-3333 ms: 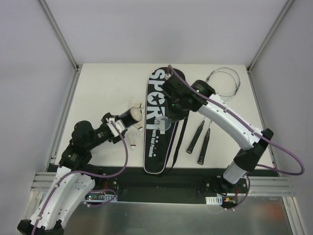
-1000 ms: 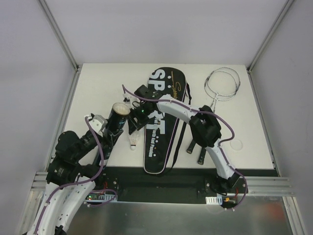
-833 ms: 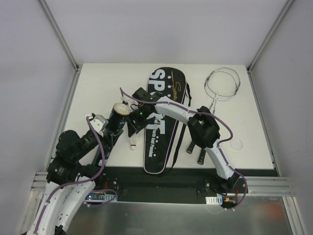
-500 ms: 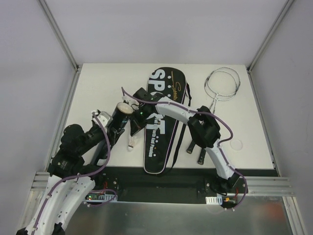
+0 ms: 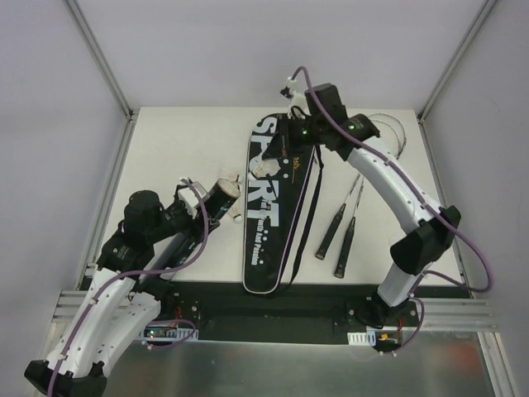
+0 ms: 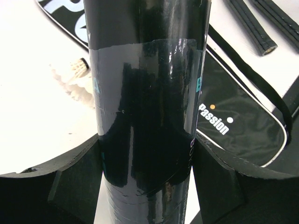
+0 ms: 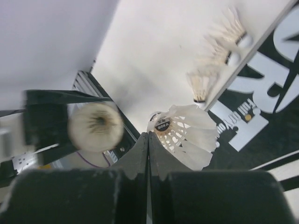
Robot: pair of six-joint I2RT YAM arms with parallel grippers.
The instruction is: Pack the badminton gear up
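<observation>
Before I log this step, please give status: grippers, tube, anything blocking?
Left gripper shut on tube. Right gripper shut on one shuttlecock, high over bag. Three loose shuttlecocks on table near tube mouth.

Left gripper clamped round black tube; tube tilted, mouth toward SPORT bag, white feathers at mouth. Loose shuttlecock between tube and bag. Right gripper over bag's far end. Two rackets right of bag, heads partly hidden by right arm.
</observation>
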